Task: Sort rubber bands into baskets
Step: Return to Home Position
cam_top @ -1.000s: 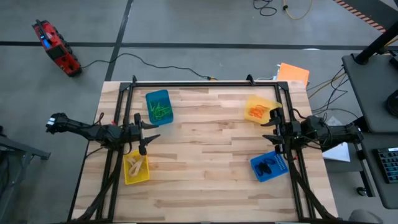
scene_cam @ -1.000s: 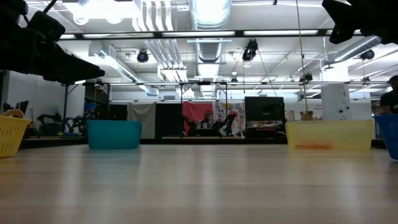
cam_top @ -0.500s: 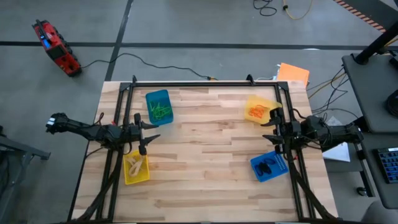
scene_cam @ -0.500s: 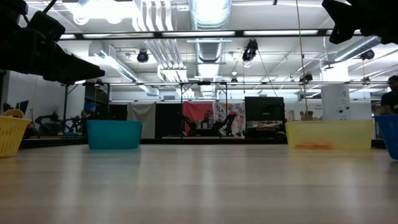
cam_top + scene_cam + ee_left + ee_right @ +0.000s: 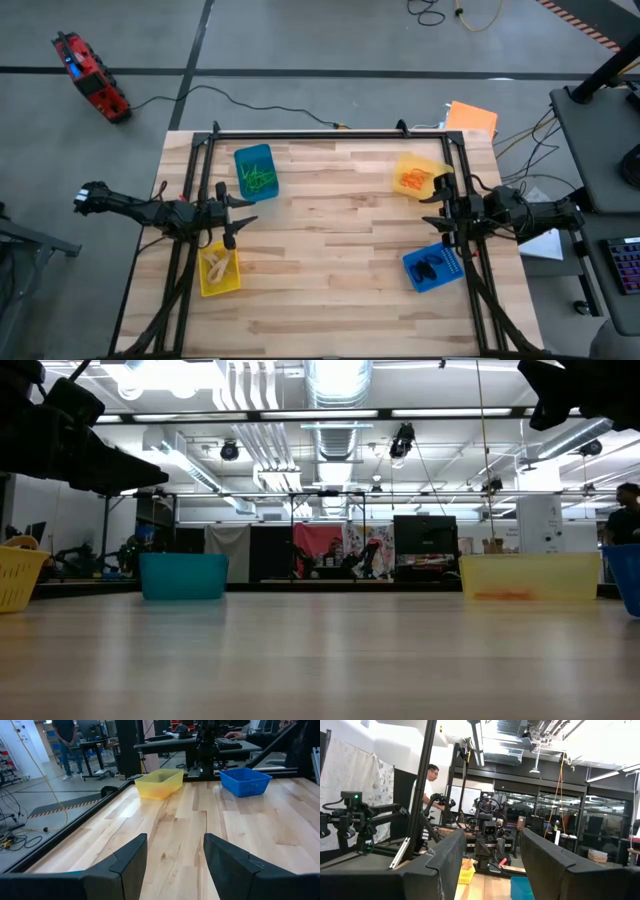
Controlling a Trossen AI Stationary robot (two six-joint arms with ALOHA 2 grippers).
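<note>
The left gripper [image 5: 240,216], fingers spread and holding nothing, hovers over the left side of the wooden table [image 5: 330,250]. It sits between a blue basket [image 5: 252,152] of green rubber bands [image 5: 259,178] on its far side and a yellow basket [image 5: 222,291] of tan rubber bands [image 5: 216,266] on its near side. Facing it, well apart, the right gripper [image 5: 432,209] hangs equally spread. A pale yellow basket [image 5: 425,162] of orange rubber bands [image 5: 412,181] lies on its far side, and a second blue basket [image 5: 452,262] of black rubber bands [image 5: 428,268] on its near side.
</note>
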